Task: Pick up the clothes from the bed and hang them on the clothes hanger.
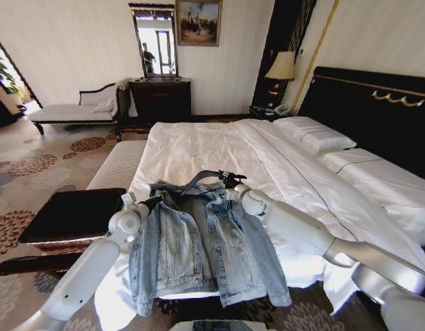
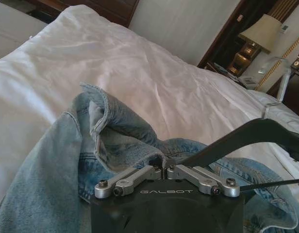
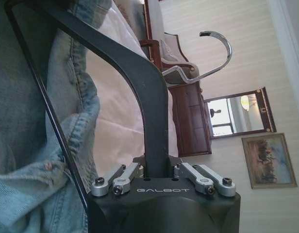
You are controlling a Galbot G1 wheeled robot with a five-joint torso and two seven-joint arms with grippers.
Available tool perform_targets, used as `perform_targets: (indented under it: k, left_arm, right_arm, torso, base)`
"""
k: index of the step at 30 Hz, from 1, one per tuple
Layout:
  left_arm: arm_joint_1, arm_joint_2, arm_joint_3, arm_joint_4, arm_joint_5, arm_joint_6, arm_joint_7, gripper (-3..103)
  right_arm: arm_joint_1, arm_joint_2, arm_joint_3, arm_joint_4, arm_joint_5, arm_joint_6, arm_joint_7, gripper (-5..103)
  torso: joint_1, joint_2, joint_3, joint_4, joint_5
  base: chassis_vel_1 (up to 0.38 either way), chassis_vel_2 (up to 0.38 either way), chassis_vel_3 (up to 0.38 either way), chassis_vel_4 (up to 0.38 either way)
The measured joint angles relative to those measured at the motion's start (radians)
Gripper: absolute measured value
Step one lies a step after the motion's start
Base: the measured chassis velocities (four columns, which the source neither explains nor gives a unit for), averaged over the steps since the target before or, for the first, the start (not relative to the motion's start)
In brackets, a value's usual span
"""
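Note:
The clothes (image 1: 199,248), a light-blue denim jacket, lie front-open at the foot of the bed (image 1: 199,141), collar toward the far wall. My left gripper (image 1: 155,201) sits at the jacket's left collar and shoulder. In the left wrist view the left gripper (image 2: 164,171) is shut on a fold of the jacket (image 2: 115,131). My right gripper (image 1: 230,185) is at the right side of the collar, shut on the black clothes hanger (image 1: 199,181). The hanger arm (image 3: 149,97) runs straight into the right gripper (image 3: 156,170). Part of the hanger lies inside the jacket (image 3: 23,121), and its metal hook (image 3: 215,51) points away.
A dark low table (image 1: 74,214) stands left of the bed's foot. Pillows (image 1: 316,134) and a black headboard (image 1: 378,110) are at the right. Against the far wall stand a chaise (image 1: 74,110), a dresser with mirror (image 1: 161,96) and a lamp (image 1: 281,67).

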Motion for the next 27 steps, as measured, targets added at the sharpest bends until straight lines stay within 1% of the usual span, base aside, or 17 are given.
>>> perform_targets:
  k: [1, 4, 7, 10, 12, 14, 16, 18, 20, 22, 23, 25, 27]
  left_arm:
    - [0.000, 0.000, 0.000, 0.000, 0.000, 0.000, 0.000, 0]
    - [-0.019, -0.003, 0.034, 0.006, 0.029, -0.004, 0.004, 0]
    - [-0.019, -0.002, 0.041, -0.004, 0.032, -0.005, 0.005, 0]
    - [-0.011, 0.012, 0.055, -0.023, 0.071, -0.008, 0.017, 0]
    - [-0.010, 0.015, 0.057, -0.026, 0.076, -0.009, 0.018, 0]
    - [-0.010, 0.026, 0.063, -0.043, 0.084, -0.009, 0.019, 0]
    - [-0.006, 0.036, 0.067, -0.053, 0.098, -0.010, 0.021, 0]
    - [-0.004, 0.040, 0.068, -0.057, 0.108, -0.012, 0.025, 0]
    - [-0.002, 0.052, 0.076, -0.071, 0.141, -0.024, 0.043, 0]
    - [-0.002, 0.054, 0.079, -0.072, 0.151, -0.025, 0.046, 0]
    - [-0.002, 0.056, 0.082, -0.072, 0.163, -0.028, 0.050, 0]
    - [-0.002, 0.059, 0.090, -0.067, 0.196, -0.038, 0.061, 0]
    - [0.001, 0.062, 0.092, -0.064, 0.202, -0.040, 0.064, 0]
  right_arm:
    - [0.000, 0.000, 0.000, 0.000, 0.000, 0.000, 0.000, 22]
    - [0.029, 0.034, -0.053, -0.018, 0.015, -0.024, -0.020, 22]
    - [0.044, 0.051, -0.065, -0.025, 0.026, -0.035, -0.028, 22]
    - [0.096, 0.075, -0.132, -0.031, 0.055, -0.050, -0.046, 22]
    - [0.103, 0.081, -0.144, -0.032, 0.063, -0.055, -0.048, 22]
    - [0.120, 0.122, -0.174, -0.046, 0.101, -0.081, -0.052, 22]
    - [0.132, 0.153, -0.189, -0.057, 0.123, -0.093, -0.057, 22]
    - [0.139, 0.163, -0.199, -0.059, 0.139, -0.099, -0.060, 22]
    - [0.154, 0.192, -0.236, -0.059, 0.204, -0.123, -0.072, 22]
    - [0.159, 0.199, -0.243, -0.061, 0.214, -0.129, -0.074, 22]
    - [0.164, 0.206, -0.250, -0.064, 0.221, -0.133, -0.077, 22]
    - [0.170, 0.224, -0.266, -0.073, 0.231, -0.139, -0.087, 22]
    - [0.170, 0.233, -0.268, -0.077, 0.244, -0.146, -0.084, 22]
  torso:
    - [0.000, 0.000, 0.000, 0.0000, 0.0000]
    - [0.000, 0.000, 0.000, -0.0002, 0.0000]
    - [0.000, 0.000, 0.000, -0.0002, 0.0000]
    - [0.000, 0.000, 0.000, -0.0003, -0.0001]
    - [0.000, 0.000, 0.000, -0.0002, -0.0003]
    - [0.000, 0.000, 0.000, -0.0006, -0.0003]
    - [0.000, 0.000, 0.000, -0.0005, 0.0000]
    - [0.000, 0.000, 0.000, -0.0003, -0.0002]
    - [0.000, 0.000, 0.000, 0.0001, 0.0002]
    - [0.000, 0.000, 0.000, 0.0003, 0.0001]
    - [0.000, 0.000, 0.000, -0.0002, -0.0002]
    - [0.000, 0.000, 0.000, 0.0001, 0.0001]
    - [0.000, 0.000, 0.000, -0.0001, 0.0000]
  base:
    - [0.000, 0.000, 0.000, 0.000]
    - [0.000, 0.000, 0.000, 0.000]
    - [0.000, 0.000, 0.000, 0.000]
    - [0.000, 0.000, 0.000, 0.000]
    - [0.000, 0.000, 0.000, 0.000]
    - [0.000, 0.000, 0.000, 0.000]
    - [0.000, 0.000, 0.000, 0.000]
    - [0.000, 0.000, 0.000, 0.000]
    - [0.000, 0.000, 0.000, 0.000]
    - [0.000, 0.000, 0.000, 0.000]
    - [0.000, 0.000, 0.000, 0.000]
    - [0.000, 0.000, 0.000, 0.000]
    - [0.000, 0.000, 0.000, 0.000]
